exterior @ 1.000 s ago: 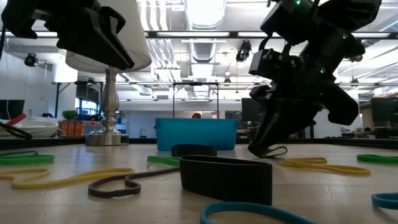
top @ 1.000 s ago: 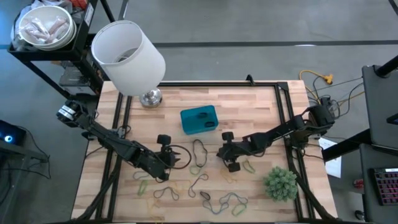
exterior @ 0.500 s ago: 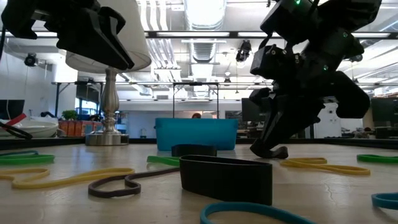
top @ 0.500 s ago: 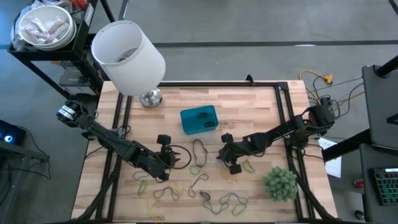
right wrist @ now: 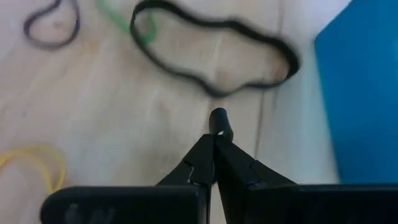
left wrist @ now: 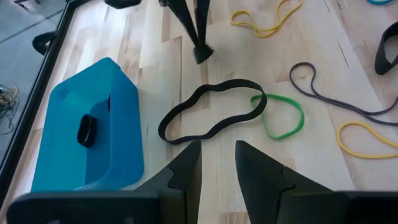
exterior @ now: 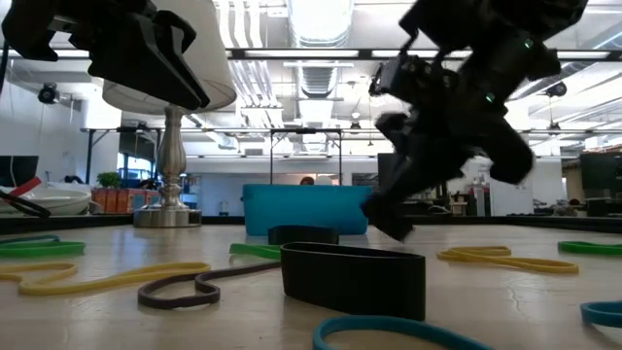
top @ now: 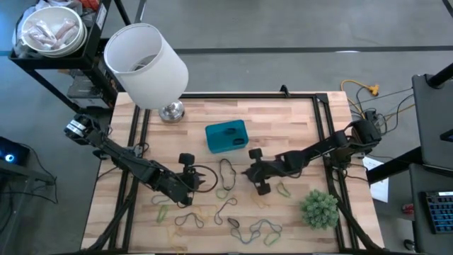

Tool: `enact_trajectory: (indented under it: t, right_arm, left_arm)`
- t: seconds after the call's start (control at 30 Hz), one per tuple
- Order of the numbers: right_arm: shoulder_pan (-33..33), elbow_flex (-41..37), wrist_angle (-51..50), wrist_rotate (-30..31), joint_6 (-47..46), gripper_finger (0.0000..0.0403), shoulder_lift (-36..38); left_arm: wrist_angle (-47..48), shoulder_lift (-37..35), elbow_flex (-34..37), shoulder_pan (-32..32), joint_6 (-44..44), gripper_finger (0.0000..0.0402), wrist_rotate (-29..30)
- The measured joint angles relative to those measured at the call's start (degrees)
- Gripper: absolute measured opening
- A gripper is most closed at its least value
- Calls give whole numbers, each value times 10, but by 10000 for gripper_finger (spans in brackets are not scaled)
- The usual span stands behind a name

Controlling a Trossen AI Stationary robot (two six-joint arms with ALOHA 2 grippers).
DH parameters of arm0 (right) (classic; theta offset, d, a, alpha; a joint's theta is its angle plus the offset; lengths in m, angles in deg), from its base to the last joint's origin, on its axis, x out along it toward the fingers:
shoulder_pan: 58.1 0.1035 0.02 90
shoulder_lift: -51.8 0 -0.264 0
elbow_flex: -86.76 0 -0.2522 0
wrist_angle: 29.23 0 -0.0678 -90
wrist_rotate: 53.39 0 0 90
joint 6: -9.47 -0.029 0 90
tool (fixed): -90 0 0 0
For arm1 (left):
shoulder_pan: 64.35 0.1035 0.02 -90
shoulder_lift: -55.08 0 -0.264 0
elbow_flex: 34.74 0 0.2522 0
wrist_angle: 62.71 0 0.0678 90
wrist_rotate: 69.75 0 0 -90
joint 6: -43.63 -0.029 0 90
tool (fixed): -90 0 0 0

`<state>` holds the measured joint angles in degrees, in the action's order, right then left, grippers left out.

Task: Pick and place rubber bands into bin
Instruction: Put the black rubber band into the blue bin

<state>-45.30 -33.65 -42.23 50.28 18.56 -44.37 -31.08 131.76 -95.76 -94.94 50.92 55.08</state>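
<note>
right gripper [right wrist: 214, 138] fingers pinched on small dark band [right wrist: 220, 120], blurred, left gripper [left wrist: 217, 163] fingers parted, empty

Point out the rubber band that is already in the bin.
The small dark rubber band lying inside the blue bin. Every other band, like the big black loop beside the bin, lies on the wooden table.

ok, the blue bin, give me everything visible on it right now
The bin is a small blue rectangular tray, plastic by its look, with low walls and rounded corners. It sits flat on the wooden table, near the middle toward the far edge, a little right of the lamp base. Inside lies one small dark rubber band. Nothing touches it outside; the big black band lies apart beside it.
</note>
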Motion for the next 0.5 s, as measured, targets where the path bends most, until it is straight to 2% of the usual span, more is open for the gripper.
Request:
enact_trajectory:
  t: [0.33, 0.5]
  right_arm:
    - [0, 87, 1, 138, 109, 8, 2]
    - [-28, 132, 1, 164, 154, 8, 2]
  left_arm:
    - [1, 0, 0, 0, 0, 82, 0]
    - [2, 0, 0, 0, 0, 82, 0]
